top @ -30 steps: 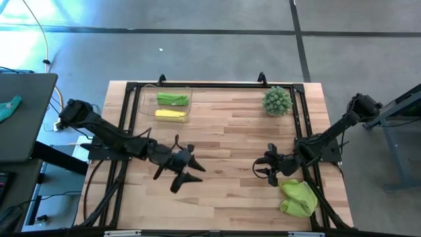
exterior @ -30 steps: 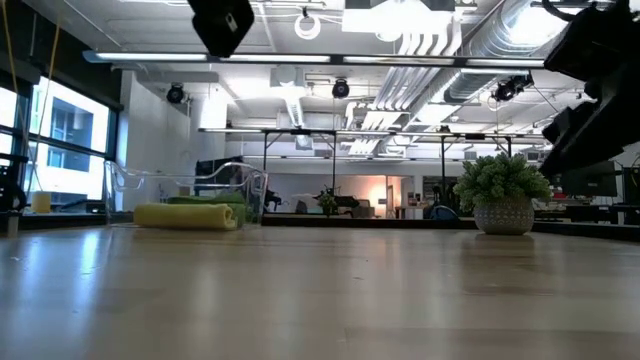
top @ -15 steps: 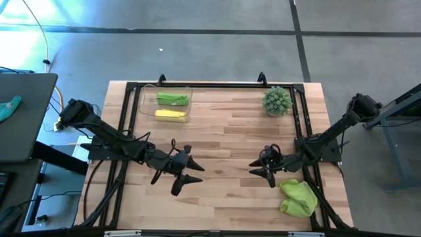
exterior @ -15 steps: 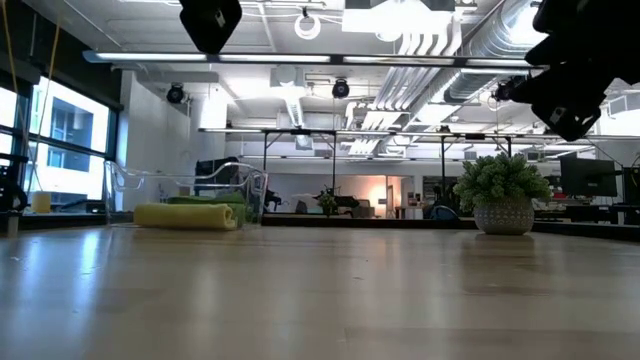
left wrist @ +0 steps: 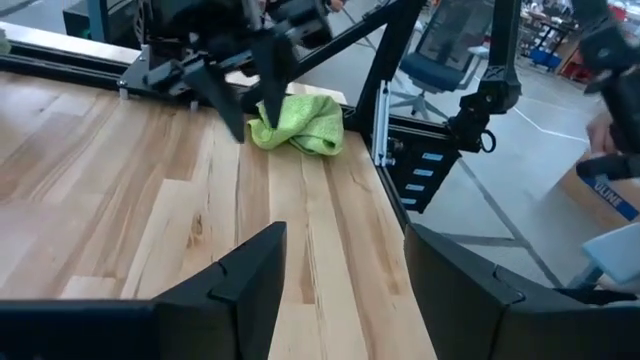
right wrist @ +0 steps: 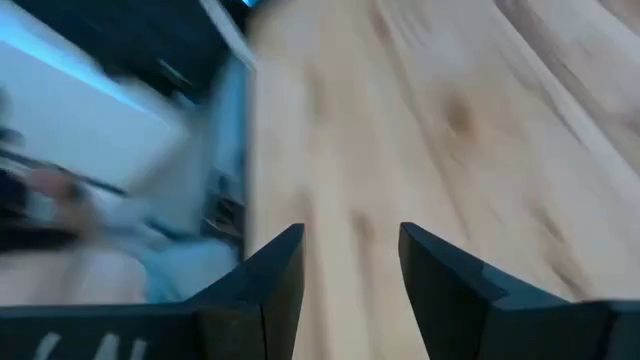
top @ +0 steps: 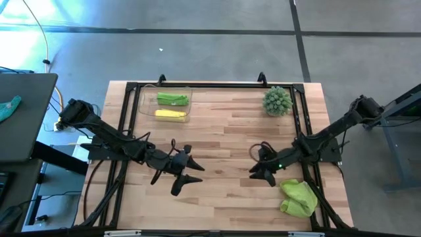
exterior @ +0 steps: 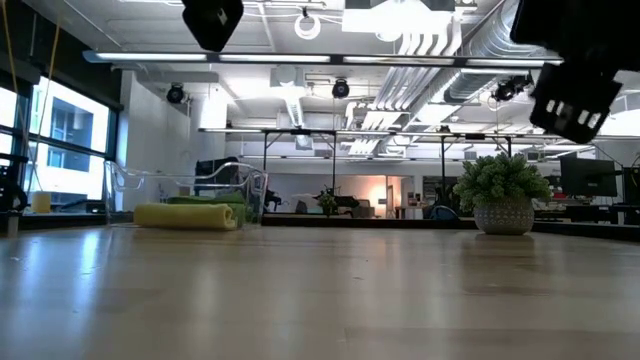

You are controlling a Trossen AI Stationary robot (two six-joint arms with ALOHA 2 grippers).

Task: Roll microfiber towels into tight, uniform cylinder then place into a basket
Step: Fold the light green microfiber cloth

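A crumpled light green towel (top: 297, 197) lies on the table near the front right corner; it also shows in the left wrist view (left wrist: 297, 122). The clear basket (top: 146, 105) stands at the far left. It holds a rolled green towel (top: 172, 99) and a rolled pale yellow towel (top: 170, 114). My left gripper (top: 193, 172) hovers open and empty over the table's left middle. My right gripper (top: 258, 175) hovers open and empty just left of the crumpled towel, apart from it. In the low view the yellow roll (exterior: 188, 215) lies in front of the green one.
A spiky green plant in a pot (top: 277, 101) stands at the far right. A black frame (top: 217, 84) runs along the table's far edge and sides. Bare wood lies between the two grippers in the table's middle.
My right gripper has risen higher over the table and has turned as it went. It stays open and empty. The towels have not moved.
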